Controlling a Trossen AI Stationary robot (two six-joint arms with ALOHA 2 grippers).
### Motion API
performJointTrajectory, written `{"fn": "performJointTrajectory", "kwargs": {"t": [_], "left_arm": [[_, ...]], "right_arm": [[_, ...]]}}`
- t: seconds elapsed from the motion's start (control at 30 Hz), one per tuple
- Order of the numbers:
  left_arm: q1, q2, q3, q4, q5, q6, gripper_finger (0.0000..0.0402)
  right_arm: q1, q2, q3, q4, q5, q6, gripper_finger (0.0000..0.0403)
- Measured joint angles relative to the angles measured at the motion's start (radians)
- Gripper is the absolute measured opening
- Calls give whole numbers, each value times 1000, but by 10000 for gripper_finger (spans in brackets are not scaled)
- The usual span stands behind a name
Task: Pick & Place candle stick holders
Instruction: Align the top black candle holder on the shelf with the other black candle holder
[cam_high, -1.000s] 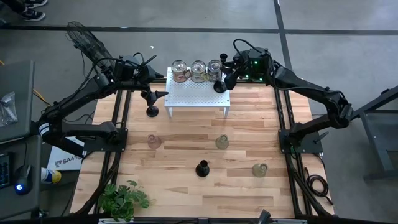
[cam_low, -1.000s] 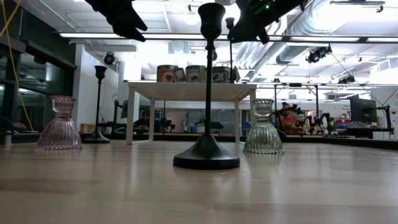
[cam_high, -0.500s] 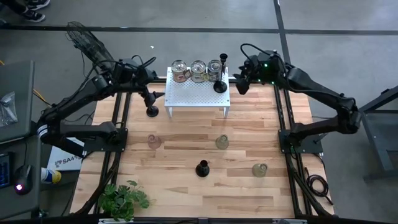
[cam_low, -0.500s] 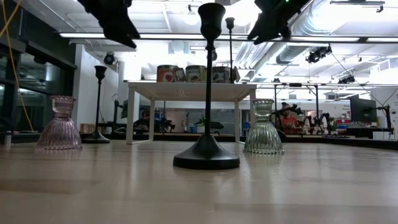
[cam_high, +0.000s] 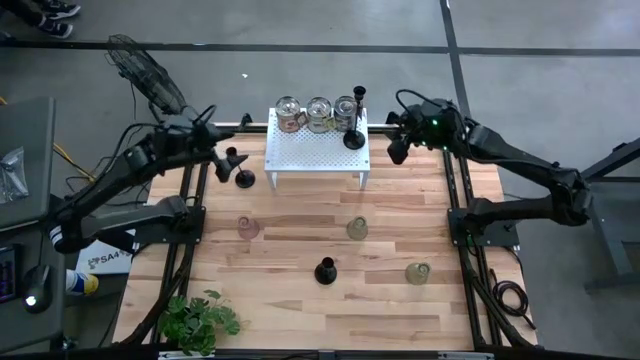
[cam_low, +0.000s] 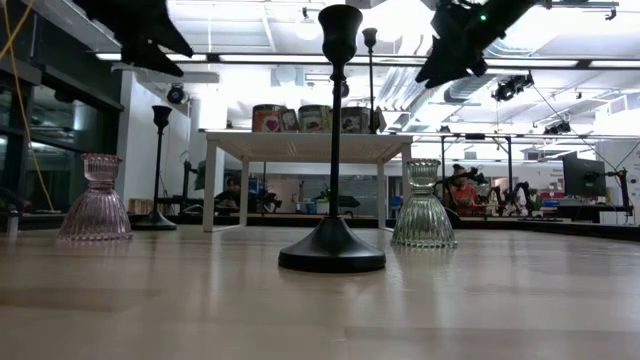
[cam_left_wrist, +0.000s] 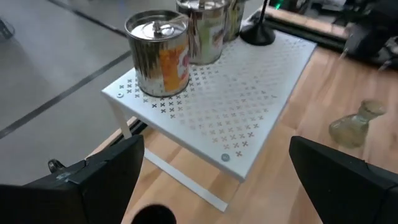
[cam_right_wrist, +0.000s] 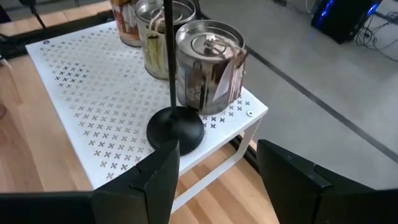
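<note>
The left gripper (cam_high: 222, 157) has drawn back from the white stand (cam_high: 316, 150) toward ten o'clock; its fingers (cam_left_wrist: 99, 177) are spread wide and empty. Just beside it a slim black candlestick (cam_high: 244, 177) stands on the tabletop (cam_high: 300, 225), untouched. At twelve o'clock the stand carries three tin cans (cam_high: 318, 113) and, near its right edge, another black candlestick (cam_high: 353, 137). A second ago the right gripper (cam_high: 397, 152) sat right over that candlestick; it has since let go and pulled off toward two o'clock, fingers (cam_right_wrist: 292, 180) half open with nothing between them. That reads as one holder placed on the stand, with the others left to collect.

Across the middle, left to right, stand a pink glass holder (cam_high: 247, 227), a black candlestick (cam_high: 325, 271) near six o'clock, a greenish glass holder (cam_high: 357, 229) and another greenish one (cam_high: 418, 272) toward four o'clock. A potted plant (cam_high: 198, 320) sits at seven o'clock.

The tabletop is pale wooden planks, and around it is grey concrete floor. The low view shows a bright workshop with ceiling lights and ducting.
</note>
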Motion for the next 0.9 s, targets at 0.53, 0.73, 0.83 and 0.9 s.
{"fn": "performJointTrajectory", "kwargs": {"t": [0.53,0.73,0.83,0.9], "left_arm": [[0,-148,-42,-233,-87,-130,395],[0,-143,-42,-414,-246,-216,395],[0,-144,-63,-410,-245,-234,395],[0,-128,-64,-403,-231,-235,395]], "right_arm": [[0,-215,-253,145,-4,-28,207],[0,-221,-266,146,-4,-45,207],[1,-221,-266,147,-9,-58,206],[1,-221,-266,154,-14,-60,206]]}}
